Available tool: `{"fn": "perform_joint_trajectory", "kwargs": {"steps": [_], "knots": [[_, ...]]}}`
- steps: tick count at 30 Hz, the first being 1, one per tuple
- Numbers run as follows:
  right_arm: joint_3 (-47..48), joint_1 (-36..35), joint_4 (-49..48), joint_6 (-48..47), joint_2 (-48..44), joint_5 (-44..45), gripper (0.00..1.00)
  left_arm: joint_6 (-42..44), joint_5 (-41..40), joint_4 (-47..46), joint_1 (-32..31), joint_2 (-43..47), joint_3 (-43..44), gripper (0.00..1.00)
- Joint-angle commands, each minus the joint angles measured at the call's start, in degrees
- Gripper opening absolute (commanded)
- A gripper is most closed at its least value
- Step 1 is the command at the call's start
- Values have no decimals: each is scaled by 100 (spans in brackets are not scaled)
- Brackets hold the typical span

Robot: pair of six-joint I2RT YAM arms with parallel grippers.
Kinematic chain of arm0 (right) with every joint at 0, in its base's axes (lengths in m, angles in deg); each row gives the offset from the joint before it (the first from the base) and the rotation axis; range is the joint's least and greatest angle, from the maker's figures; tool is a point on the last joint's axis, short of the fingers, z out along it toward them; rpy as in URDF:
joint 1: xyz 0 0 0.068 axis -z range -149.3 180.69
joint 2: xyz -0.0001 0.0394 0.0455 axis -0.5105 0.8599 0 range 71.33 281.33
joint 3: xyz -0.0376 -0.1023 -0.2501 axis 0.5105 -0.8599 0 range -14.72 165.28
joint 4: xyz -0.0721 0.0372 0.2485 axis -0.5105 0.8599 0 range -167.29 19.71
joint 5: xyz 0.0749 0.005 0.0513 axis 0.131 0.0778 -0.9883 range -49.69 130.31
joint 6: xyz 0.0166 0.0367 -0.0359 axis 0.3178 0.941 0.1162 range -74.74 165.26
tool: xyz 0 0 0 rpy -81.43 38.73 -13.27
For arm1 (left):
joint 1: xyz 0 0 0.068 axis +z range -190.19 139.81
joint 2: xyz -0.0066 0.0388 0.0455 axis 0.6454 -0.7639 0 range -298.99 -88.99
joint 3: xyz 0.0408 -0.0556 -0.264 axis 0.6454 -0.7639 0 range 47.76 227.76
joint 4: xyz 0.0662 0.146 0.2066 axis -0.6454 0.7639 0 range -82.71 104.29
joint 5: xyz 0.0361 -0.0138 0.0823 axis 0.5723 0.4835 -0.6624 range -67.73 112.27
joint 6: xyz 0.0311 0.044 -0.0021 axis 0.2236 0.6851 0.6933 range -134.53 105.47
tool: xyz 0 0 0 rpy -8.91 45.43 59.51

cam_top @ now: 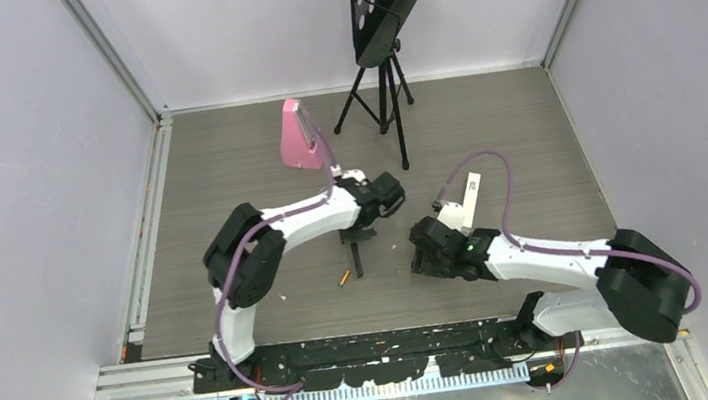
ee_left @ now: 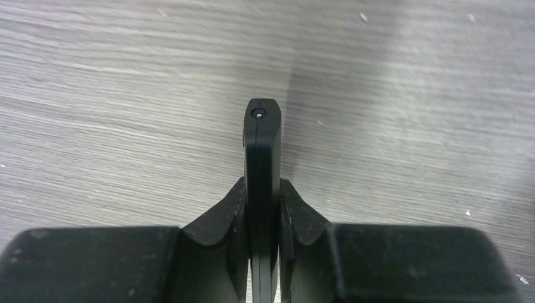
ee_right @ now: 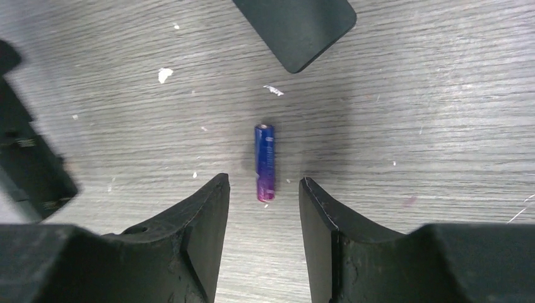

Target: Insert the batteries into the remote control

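My left gripper [ee_left: 262, 197] is shut on the remote control [ee_left: 262, 145], a slim black bar held edge-on that sticks out ahead of the fingers above the table. From above, the remote control [cam_top: 357, 256] points toward the near edge under the left gripper [cam_top: 365, 229]. A purple-blue battery [ee_right: 265, 161] lies on the table just ahead of my right gripper [ee_right: 264, 184], whose jaws stand open and empty on either side of its near end. A yellow battery [cam_top: 345, 278] lies by the remote's near tip. The right gripper [cam_top: 420, 253] is right of the remote.
A white bar-shaped plate sits on the right wrist. A pink object [cam_top: 299, 136] and a black tripod stand [cam_top: 382, 86] are at the back. A flat black piece with rounded corners [ee_right: 296, 25] lies beyond the purple-blue battery; a dark blurred shape [ee_right: 31, 164] fills that view's left edge.
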Motion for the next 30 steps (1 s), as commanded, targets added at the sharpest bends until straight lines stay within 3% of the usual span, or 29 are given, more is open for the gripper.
{"fn": "perform_joint_trajectory", "kwargs": {"steps": [1, 9, 11, 16, 21, 24, 27, 30], "knots": [[552, 10, 470, 19, 580, 411, 48, 402, 437, -978, 505, 985, -550, 0], [1033, 11, 1135, -26, 1276, 654, 22, 1081, 1026, -2091, 831, 2137, -1333, 0], [1103, 7, 1258, -42, 1395, 717, 22, 1222, 1193, -2387, 935, 2367, -1554, 0], [1247, 11, 1423, -41, 1612, 925, 37, 1474, 1661, -2926, 1189, 2750, -1988, 0], [1530, 11, 1560, -191, 1935, 1112, 37, 1713, 2121, -3380, 1320, 2966, -2376, 0], [1606, 13, 1553, -201, 2075, 1045, 25, 1819, 2498, -3854, 1418, 3128, -2685, 0], [1572, 12, 1474, -170, 2002, 1008, 8, 1934, 2866, -4308, 1556, 3286, -3022, 0], [1468, -10, 1199, -277, 1616, 971, 3, 2073, 3353, -4965, 1643, 3410, -3419, 0]]}}
